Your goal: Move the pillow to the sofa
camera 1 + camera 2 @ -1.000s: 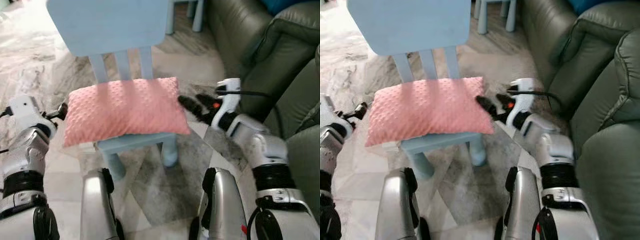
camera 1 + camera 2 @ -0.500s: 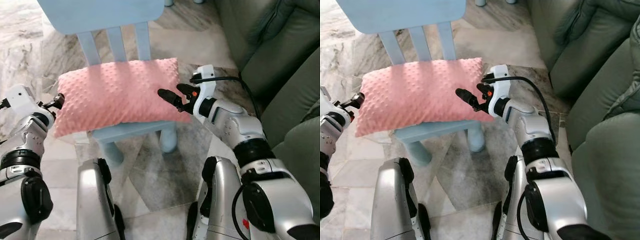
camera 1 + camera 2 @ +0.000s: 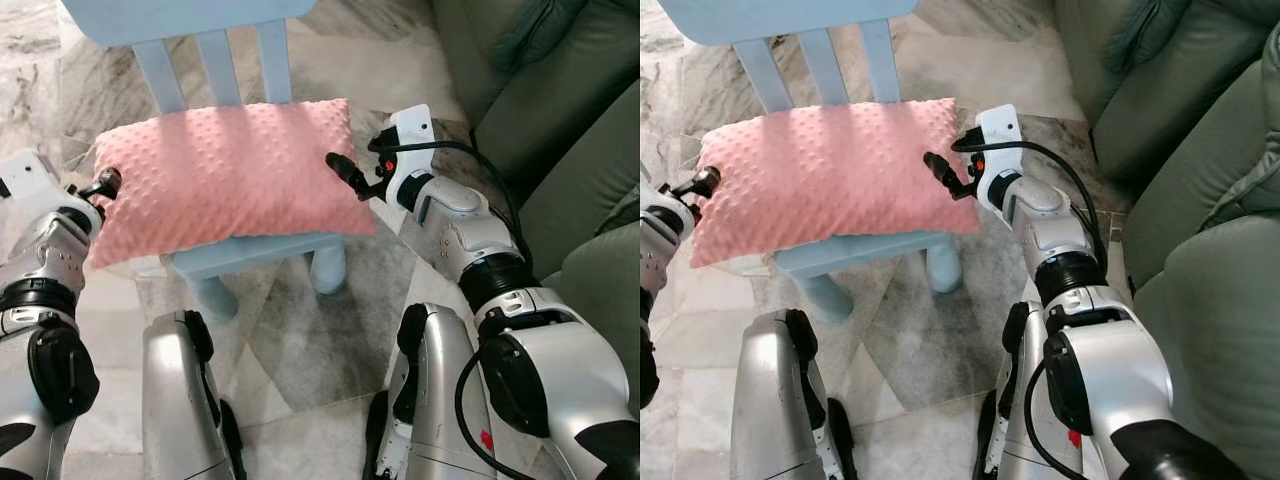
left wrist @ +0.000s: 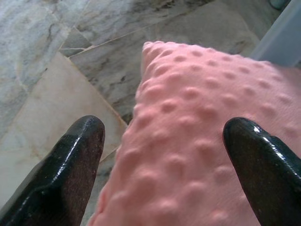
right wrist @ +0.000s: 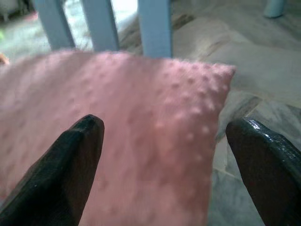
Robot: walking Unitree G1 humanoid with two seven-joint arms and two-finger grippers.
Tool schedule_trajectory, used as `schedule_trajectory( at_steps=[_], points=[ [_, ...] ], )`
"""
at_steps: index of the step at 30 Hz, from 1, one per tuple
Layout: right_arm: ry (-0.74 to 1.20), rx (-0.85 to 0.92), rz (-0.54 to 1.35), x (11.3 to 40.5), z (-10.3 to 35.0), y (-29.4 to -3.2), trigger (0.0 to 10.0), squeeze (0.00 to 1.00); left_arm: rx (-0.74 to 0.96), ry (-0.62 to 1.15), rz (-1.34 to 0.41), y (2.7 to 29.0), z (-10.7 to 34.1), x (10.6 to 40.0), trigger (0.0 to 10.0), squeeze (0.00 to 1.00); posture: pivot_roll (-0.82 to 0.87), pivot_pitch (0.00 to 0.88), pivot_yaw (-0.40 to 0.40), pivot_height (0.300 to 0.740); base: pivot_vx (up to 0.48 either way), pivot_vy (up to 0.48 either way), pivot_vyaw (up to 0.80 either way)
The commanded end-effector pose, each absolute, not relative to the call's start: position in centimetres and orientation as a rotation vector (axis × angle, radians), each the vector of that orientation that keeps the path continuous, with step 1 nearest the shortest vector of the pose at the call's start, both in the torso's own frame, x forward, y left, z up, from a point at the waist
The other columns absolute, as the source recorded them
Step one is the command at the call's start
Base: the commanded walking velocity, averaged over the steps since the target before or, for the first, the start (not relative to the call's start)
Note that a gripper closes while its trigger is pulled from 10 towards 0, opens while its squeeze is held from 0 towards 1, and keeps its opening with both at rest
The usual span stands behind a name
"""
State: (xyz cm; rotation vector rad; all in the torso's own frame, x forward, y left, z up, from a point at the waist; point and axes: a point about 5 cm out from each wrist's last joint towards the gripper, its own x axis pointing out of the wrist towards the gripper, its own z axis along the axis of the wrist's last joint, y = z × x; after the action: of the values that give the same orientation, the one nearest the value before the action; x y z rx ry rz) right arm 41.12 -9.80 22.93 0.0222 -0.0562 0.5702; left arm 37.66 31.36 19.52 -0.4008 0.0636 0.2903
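— Where is the pillow (image 3: pixel 225 170) found?
— On the chair (image 3: pixel 250 258), beside the sofa (image 3: pixel 560 110).
— And the claws?
— Left claw (image 3: pixel 102 183) and right claw (image 3: pixel 345 172) are spread wide at its ends.

Right gripper (image 3: pixel 345 172) moved in from beside the chair to the right edge of the pink pillow (image 3: pixel 225 185), fingers spread across its end. Left gripper (image 3: pixel 100 183) closed in from just off the pillow's left edge to touching it, fingers spread around that edge.
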Motion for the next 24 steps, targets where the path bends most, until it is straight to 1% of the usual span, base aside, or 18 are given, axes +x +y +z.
schedule_trajectory(
  at_steps=[1,6,10,14,17,18,24],
  points=[
    [-0.099,0.11,0.549,41.4,24.1,-9.7,10.0,0.0,-0.437,0.066,0.307,31.3,19.4,37.7,10.0,0.0,0.0,0.366,-0.059,0.429,0.0,0.0,0.0],
    [-0.084,0.157,0.519,41.5,24.1,-9.0,10.0,0.0,-0.479,0.059,0.307,30.4,20.0,38.3,10.0,0.0,0.0,0.365,-0.059,0.429,0.0,0.0,0.0],
    [-0.069,0.054,0.484,41.4,23.4,-7.9,10.0,0.0,-0.53,0.042,0.293,29.3,20.3,38.9,10.0,0.0,0.01,0.363,-0.065,0.429,0.0,0.0,0.0],
    [-0.043,-0.007,0.476,41.2,22.6,-7.0,10.0,0.0,-0.578,0.044,0.281,28.5,20.0,39.2,10.0,0.0,0.01,0.364,-0.07,0.429,0.0,0.0,0.0],
    [-0.037,-0.021,0.473,41.2,22.5,-6.9,10.0,0.0,-0.583,0.045,0.277,28.4,19.9,39.2,10.0,0.0,0.01,0.364,-0.071,0.429,0.0,0.0,0.0],
    [-0.029,-0.039,0.462,41.1,22.0,-6.4,10.0,0.0,-0.61,0.054,0.276,28.0,19.4,39.2,10.0,0.0,0.01,0.36,-0.075,0.429,0.0,0.0,0.0],
    [0.016,0.017,0.474,40.7,20.8,-5.4,10.0,0.0,-0.649,0.094,0.279,27.3,17.9,39.0,10.0,0.0,0.01,0.363,-0.074,0.429,0.0,0.0,0.0]
  ],
)
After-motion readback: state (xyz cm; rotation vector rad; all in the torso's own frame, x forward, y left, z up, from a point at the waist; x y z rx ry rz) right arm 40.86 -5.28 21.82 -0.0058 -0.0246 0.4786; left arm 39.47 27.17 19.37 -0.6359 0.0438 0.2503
